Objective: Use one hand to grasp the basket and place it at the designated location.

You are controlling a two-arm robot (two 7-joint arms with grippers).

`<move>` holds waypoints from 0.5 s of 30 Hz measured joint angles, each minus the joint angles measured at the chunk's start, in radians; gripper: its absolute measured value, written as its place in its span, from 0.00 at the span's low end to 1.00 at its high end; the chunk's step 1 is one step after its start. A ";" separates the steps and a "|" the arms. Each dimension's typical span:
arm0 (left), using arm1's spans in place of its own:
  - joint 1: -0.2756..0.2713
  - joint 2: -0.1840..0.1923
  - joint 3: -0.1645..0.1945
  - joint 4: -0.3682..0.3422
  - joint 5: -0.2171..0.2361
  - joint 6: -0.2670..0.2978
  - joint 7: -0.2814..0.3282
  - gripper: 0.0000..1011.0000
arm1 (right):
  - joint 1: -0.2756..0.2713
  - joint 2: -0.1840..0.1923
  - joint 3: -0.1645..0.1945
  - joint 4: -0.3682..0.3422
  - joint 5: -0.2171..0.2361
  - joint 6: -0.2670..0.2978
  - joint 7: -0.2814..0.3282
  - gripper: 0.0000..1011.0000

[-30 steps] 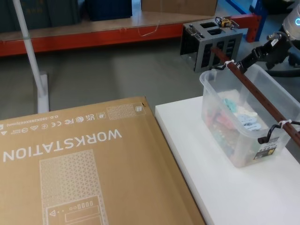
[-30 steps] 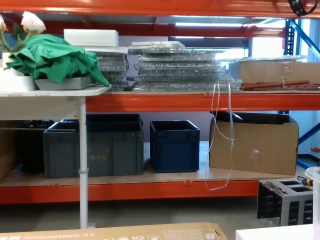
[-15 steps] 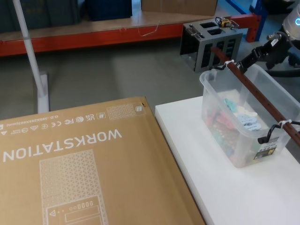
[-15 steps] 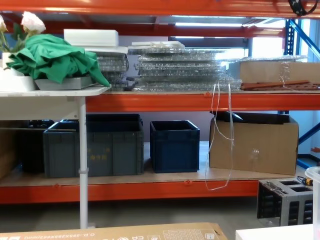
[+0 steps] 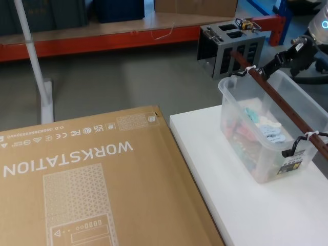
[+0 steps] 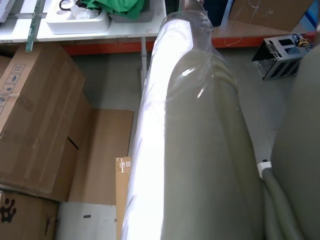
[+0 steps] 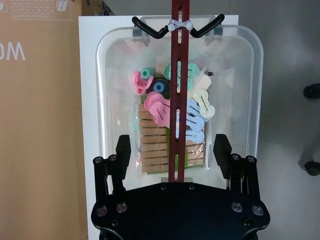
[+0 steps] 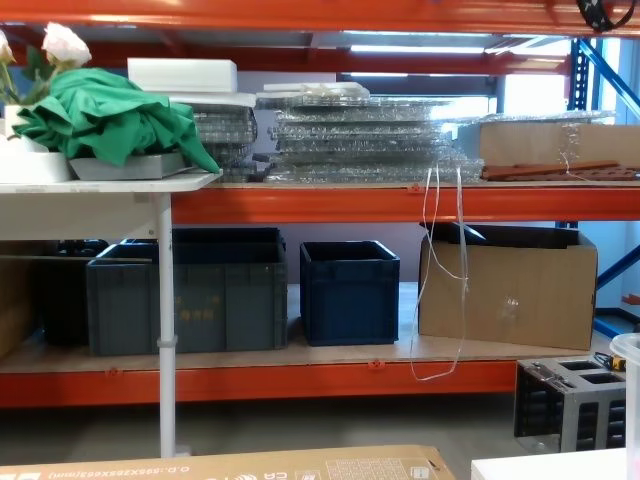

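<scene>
1. The translucent whitish plastic basket with a rolled rim stands on the white desk, on the robot's right. It is near a large brown cardboard box printed WORKSTATION, and pink, green and pale blue pegs lie inside it.
2. Its reddish-brown rod handle runs along the basket's long axis, slanting from near right to far left. A white zip tie binds it to black hooks at an end.
3. The black two-finger right hand sits at the basket's far end, so the basket stretches from it back toward the robot. Its fingers are spread apart, clamped on nothing.
4. The right wrist view adds what the head view leaves unclear: the rod passes centred between the fingers, clear of both. Whether they are level with it or above, I cannot tell.
5. The right arm is plainly nearer, so closing across the rod looks like the coming move.
6. The left arm seems parked by the pale body shell.
</scene>
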 joint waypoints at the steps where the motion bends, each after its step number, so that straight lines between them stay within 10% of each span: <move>1: 0.000 0.000 0.000 0.000 0.000 0.000 0.000 0.00 | 0.000 -0.002 0.000 0.005 0.000 -0.004 0.001 0.99; 15: 0.000 0.000 0.000 0.000 0.000 0.000 0.000 0.00 | -0.004 -0.014 -0.005 0.039 0.018 -0.042 0.005 0.99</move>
